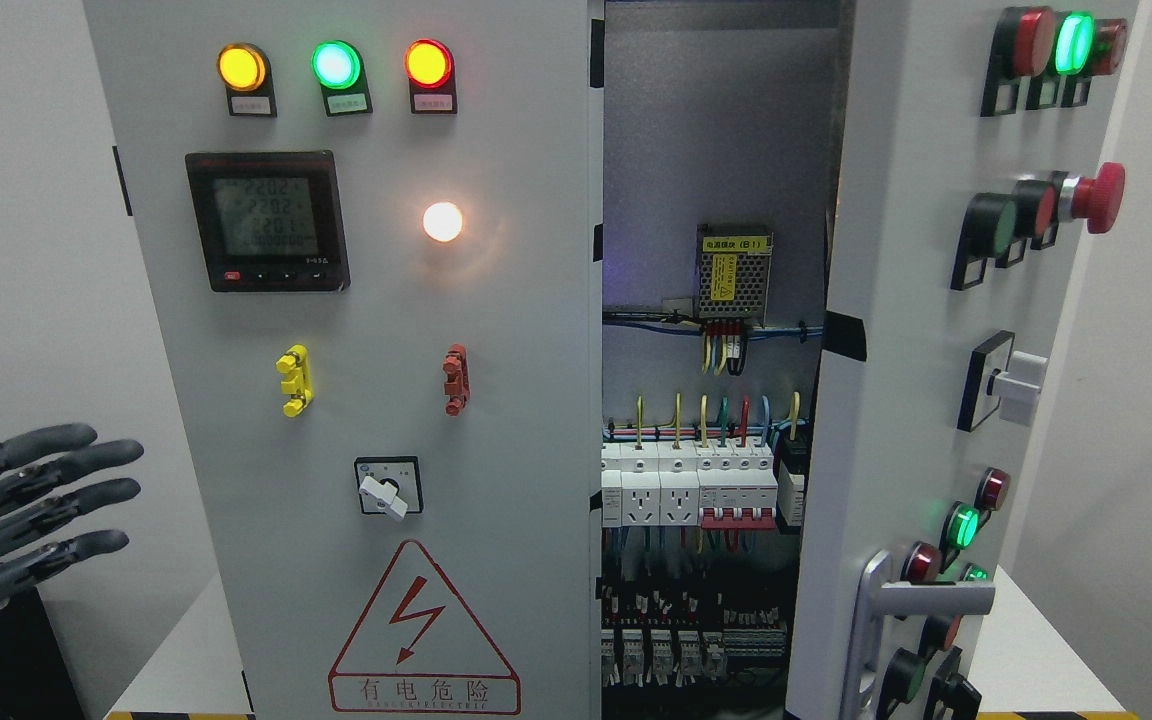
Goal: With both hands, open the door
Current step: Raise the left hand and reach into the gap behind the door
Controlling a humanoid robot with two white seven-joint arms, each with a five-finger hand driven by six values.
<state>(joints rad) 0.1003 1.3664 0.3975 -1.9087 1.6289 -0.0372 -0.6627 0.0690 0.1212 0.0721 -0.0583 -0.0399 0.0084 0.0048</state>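
The right door (896, 400) at three o'clock stands swung open, baring the breakers (696, 485) and wiring inside; the left door (376, 350) is shut. The left hand (16, 520) hovers at eight o'clock, fingers spread and empty, well apart from the cabinet, probably clear of the swing. No right hand shows.

two doors (356, 400), one hand (16, 510), four lamps (336, 65) on the left door.

views: just 1, the head cam
position: up on the robot's head
facing: straight at the cabinet (356, 400), about level
closeness: pretty near, cabinet fills most of the frame
overlap: nothing to compare, only 1 view
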